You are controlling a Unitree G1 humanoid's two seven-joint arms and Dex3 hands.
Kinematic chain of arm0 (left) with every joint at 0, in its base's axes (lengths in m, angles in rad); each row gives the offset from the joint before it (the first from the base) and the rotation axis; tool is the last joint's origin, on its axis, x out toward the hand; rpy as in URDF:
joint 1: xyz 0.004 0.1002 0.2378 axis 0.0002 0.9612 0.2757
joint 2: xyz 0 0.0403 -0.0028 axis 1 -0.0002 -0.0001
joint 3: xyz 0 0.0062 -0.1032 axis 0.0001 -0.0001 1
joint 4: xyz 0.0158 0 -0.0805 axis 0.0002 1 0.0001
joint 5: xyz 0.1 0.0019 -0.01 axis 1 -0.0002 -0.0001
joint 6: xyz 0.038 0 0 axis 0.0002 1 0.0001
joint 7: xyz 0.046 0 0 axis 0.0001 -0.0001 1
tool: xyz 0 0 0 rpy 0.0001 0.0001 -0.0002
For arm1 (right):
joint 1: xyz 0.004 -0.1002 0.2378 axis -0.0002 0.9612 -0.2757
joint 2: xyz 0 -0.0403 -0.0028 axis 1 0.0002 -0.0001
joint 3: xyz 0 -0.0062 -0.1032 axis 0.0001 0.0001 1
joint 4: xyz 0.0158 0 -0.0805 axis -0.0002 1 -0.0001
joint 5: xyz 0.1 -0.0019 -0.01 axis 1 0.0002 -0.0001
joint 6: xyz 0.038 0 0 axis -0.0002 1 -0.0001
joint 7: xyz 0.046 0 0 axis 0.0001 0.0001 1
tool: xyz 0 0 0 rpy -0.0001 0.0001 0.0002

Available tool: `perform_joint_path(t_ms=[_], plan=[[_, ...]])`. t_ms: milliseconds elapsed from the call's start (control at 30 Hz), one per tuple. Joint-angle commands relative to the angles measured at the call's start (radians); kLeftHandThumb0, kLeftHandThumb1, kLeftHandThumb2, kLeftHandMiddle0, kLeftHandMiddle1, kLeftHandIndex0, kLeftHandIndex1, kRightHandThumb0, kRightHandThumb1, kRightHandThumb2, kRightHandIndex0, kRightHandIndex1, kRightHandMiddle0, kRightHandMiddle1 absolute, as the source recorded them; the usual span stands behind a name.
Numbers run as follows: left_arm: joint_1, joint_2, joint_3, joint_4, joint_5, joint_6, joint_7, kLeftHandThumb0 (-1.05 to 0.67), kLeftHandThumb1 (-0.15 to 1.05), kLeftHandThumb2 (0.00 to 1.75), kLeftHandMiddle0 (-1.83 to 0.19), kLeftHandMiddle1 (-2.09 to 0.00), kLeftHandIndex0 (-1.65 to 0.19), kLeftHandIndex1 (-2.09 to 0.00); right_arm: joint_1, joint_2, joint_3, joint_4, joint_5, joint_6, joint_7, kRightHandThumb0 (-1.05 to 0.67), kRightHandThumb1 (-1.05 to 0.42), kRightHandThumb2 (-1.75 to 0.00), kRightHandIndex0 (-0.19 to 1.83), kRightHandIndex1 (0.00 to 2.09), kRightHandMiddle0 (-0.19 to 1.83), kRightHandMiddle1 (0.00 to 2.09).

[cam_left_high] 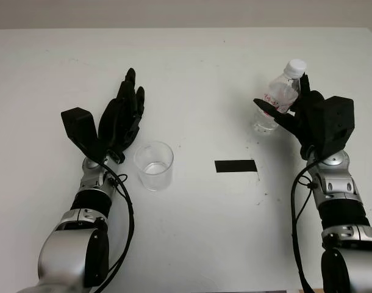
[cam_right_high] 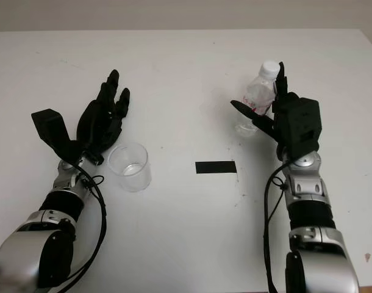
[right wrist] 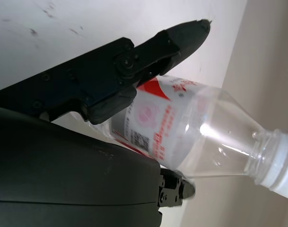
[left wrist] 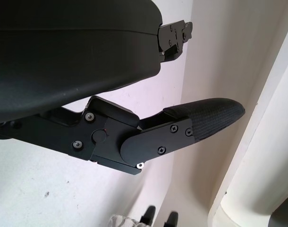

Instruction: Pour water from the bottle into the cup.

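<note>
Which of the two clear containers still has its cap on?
The bottle, white-capped, between the right robot hand's open fingers; the cup by the left robot hand is open-topped.

Light even and bright, diffuse from above. White worktop (cam_left_high: pixel 198 244) nearly washed out; shadows under things faint and soft. Small glints on the clear bottle (right wrist: pixel 215 137) shoulder. Head views sharp throughout. Wrist views: near black shell slightly soft, background blurred.

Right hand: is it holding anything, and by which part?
Not yet. The right hand is open around the bottle's labelled middle. The left hand is open beside the cup.
</note>
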Motion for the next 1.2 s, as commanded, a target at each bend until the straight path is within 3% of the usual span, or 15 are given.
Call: perform_joint_path(t_ms=[0,33,67,133,200,333,567,800,933,1167], plan=[[0.026,-0.001,0.001,-0.005,0.002,-0.003,0.005,-0.89,1.05,0.72,0.19,0.0,0.19,0.0,-0.03,0.005,-0.011,0.044,0.005,-0.005,-0.022,-0.55,-0.91,-0.06,0.24,1.13,0.13,1.34],[0.027,0.0,0.001,-0.006,0.002,-0.006,0.005,-0.89,1.05,0.72,0.19,0.0,0.19,0.0,-0.036,-0.002,-0.002,0.062,-0.003,-0.012,-0.02,-0.52,-0.95,-0.06,0.31,1.56,0.2,1.69],[0.028,0.0,0.001,-0.007,0.002,-0.007,0.005,-0.89,1.05,0.71,0.19,0.0,0.19,0.0,-0.042,-0.011,0.013,0.077,-0.02,-0.012,-0.018,-0.52,-0.98,-0.06,0.42,1.77,0.3,1.85],[0.029,0.002,0.002,-0.009,0.0,-0.005,0.005,-0.88,1.05,0.72,0.19,0.0,0.19,0.0,-0.05,-0.024,0.04,0.098,-0.051,-0.008,-0.014,-0.52,-1.03,-0.07,0.72,1.99,0.55,2.04],[0.03,0.001,0.003,-0.012,0.0,-0.003,0.007,-0.88,1.05,0.72,0.19,0.0,0.19,0.0,-0.054,-0.03,0.054,0.108,-0.067,-0.01,-0.006,-0.5,-1.04,-0.11,0.87,2.06,0.7,2.08],[0.027,-0.001,0.007,-0.014,-0.008,0.003,0.003,-0.88,1.05,0.7,0.19,0.0,0.19,0.0,-0.056,-0.036,0.072,0.117,-0.078,-0.024,0.021,-0.46,-1.05,-0.22,1.03,2.09,0.91,2.09],[0.024,0.001,0.001,-0.01,0.0,-0.005,0.004,-0.89,1.05,0.7,0.19,0.0,0.19,0.0,-0.051,-0.04,0.088,0.121,-0.084,-0.06,0.059,-0.4,-1.05,-0.32,1.15,2.09,0.94,2.09],[0.019,0.001,-0.001,-0.011,0.005,-0.001,0.011,-0.89,1.05,0.71,0.19,0.0,0.19,0.0,-0.041,-0.033,0.112,0.105,-0.124,-0.153,0.009,-0.39,-1.05,-0.36,1.14,2.09,0.94,2.09],[0.018,0.004,-0.005,-0.013,0.009,-0.002,0.011,-0.89,1.05,0.71,0.19,0.0,0.19,0.0,-0.034,-0.041,0.158,0.064,-0.206,-0.253,-0.067,-0.4,-1.05,-0.39,1.17,2.09,0.96,2.09],[0.024,0.004,-0.007,-0.022,0.008,0.002,0.015,-0.89,1.05,0.71,0.19,0.0,0.19,0.0,-0.034,-0.055,0.28,-0.089,-0.46,-0.263,-0.247,-0.41,-1.05,-0.39,1.23,2.09,0.83,2.09]])
